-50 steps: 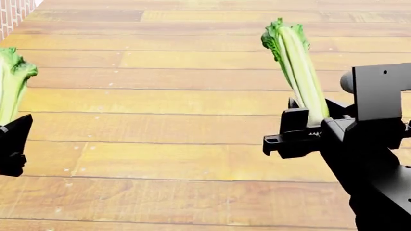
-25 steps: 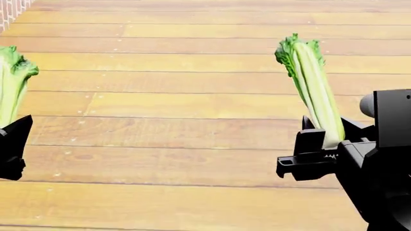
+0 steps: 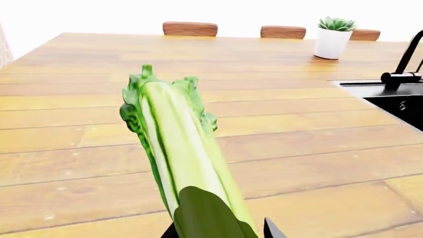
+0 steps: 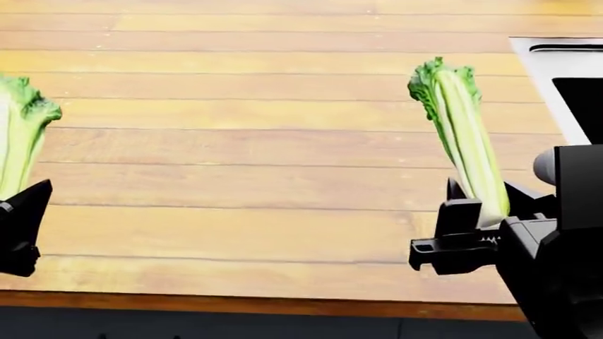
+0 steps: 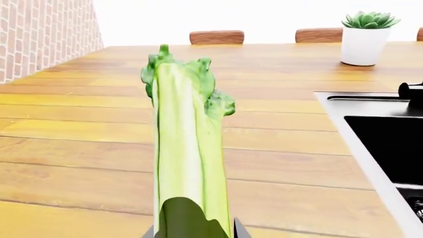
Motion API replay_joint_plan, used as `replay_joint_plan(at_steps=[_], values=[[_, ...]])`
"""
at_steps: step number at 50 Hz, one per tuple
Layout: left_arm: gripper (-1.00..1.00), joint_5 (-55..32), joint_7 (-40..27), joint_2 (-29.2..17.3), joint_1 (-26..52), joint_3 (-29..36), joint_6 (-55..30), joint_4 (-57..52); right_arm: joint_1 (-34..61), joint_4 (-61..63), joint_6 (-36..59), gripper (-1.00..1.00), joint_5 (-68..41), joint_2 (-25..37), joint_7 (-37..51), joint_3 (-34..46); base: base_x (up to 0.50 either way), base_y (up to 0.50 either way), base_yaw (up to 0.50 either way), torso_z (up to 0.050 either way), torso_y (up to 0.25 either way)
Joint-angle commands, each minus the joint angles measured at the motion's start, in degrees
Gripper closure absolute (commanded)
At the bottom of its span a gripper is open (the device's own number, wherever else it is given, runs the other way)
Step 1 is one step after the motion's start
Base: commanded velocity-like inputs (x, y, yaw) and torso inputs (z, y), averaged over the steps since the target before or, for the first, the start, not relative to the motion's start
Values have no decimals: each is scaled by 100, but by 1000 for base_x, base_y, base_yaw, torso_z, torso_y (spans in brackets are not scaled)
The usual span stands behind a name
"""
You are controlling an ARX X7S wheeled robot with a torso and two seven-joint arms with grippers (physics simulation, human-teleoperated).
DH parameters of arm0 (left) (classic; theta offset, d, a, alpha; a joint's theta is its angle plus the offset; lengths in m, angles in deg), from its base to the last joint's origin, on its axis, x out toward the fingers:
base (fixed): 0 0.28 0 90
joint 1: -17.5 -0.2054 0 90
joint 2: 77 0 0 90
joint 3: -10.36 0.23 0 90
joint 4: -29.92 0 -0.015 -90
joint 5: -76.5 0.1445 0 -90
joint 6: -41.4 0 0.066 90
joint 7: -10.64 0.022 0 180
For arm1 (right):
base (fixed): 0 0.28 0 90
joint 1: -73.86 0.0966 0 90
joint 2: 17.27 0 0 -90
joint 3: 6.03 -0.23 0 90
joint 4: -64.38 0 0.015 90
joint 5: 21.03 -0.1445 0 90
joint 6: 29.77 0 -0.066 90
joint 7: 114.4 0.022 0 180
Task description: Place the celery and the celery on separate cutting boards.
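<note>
Each gripper holds a celery bunch upright by its whitish base, leafy top uppermost. In the head view the left celery stands at the left border, my left gripper shut on its lower end and partly cut off. The right celery rises from my right gripper, which is shut on it. The left wrist view shows its celery between the fingertips. Likewise the right wrist view shows the other celery. Both are held above the wooden table. The cutting boards are out of view.
A sink is set into the table at the far right, with a black faucet. A potted succulent and chair backs stand at the far side. The table's front edge runs below the grippers. A brick wall lies left.
The head view has shifted: the table's front edge and the sink have come into sight. The right gripper with its celery sits slightly lower and further right. Both grips are unchanged.
</note>
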Motion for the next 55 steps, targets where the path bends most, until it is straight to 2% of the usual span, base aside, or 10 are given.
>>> replay_joint_plan(at_steps=[1,10,55], values=[[100,-33,-31,-22,-79,-35,87,-46,-133,36,-126,100,55,22,-80,-78,-113,-500,0,0,0],[100,-61,-45,-33,-106,-10,112,-70,-363,20,-484,100,216,48,-225,-175,-29,-500,0,0,0],[100,-8,9,-84,-241,91,333,-62,-547,5,-591,100,146,90,-175,-270,0,-500,0,0,1]])
